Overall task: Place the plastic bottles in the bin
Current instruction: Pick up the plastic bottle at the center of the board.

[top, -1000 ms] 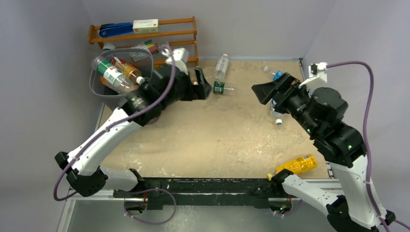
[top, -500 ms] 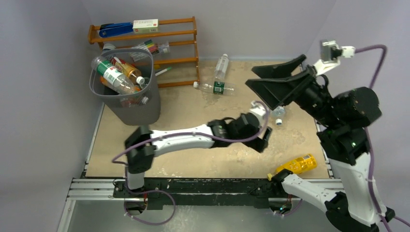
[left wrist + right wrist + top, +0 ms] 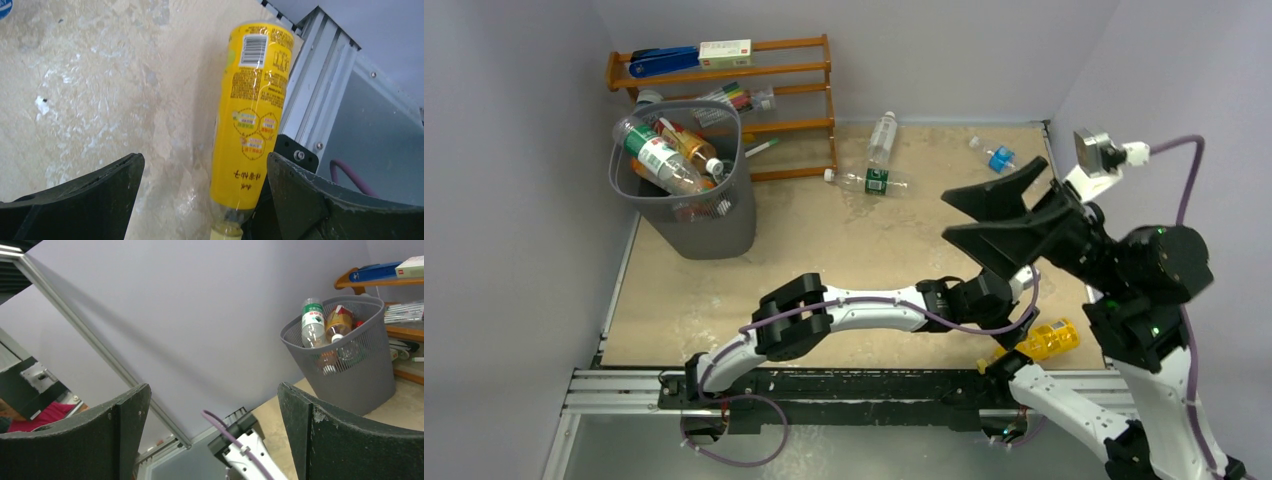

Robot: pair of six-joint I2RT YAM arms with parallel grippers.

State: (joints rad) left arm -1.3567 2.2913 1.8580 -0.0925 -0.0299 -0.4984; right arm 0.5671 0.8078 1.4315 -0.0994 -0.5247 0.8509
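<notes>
Left gripper (image 3: 205,159): its jaws are spread wide and it holds nothing. It sits low over the near right corner of the table (image 3: 824,250), at the end of an arm stretched rightward along the near edge.
Yellow bottle (image 3: 252,120): it lies on its side on the table between the left gripper's two fingers, closer to the finger on the rail side. Whether that finger touches it cannot be told. The bottle's neck end is cut off at the bottom of the wrist view.
Metal rail (image 3: 320,75): it runs just beside the yellow bottle at the table's edge.
Right gripper (image 3: 954,213): it is raised well above the right side of the table. Its jaws are fully apart and empty, and it faces left.
Bin (image 3: 709,235): grey with mesh walls, it stands upright at the far left of the table, just in front of the wooden rack (image 3: 789,68).
Bottles in the bin (image 3: 659,155): several are piled up to the rim, among them a clear one with a green label and an orange bottle (image 3: 686,140).
Green-labelled bottle (image 3: 869,181): clear, it lies on the table at the far middle, just right of the rack's foot.
Second clear bottle (image 3: 882,135): it lies farther back, near the far wall and close to the green-labelled bottle.
Blue-labelled bottle (image 3: 996,157): small, it lies on its side at the far right of the table.
Wooden rack: orange, it stands against the far wall. Its top shelf holds a blue item and a white box, and markers lie on a lower shelf.
</notes>
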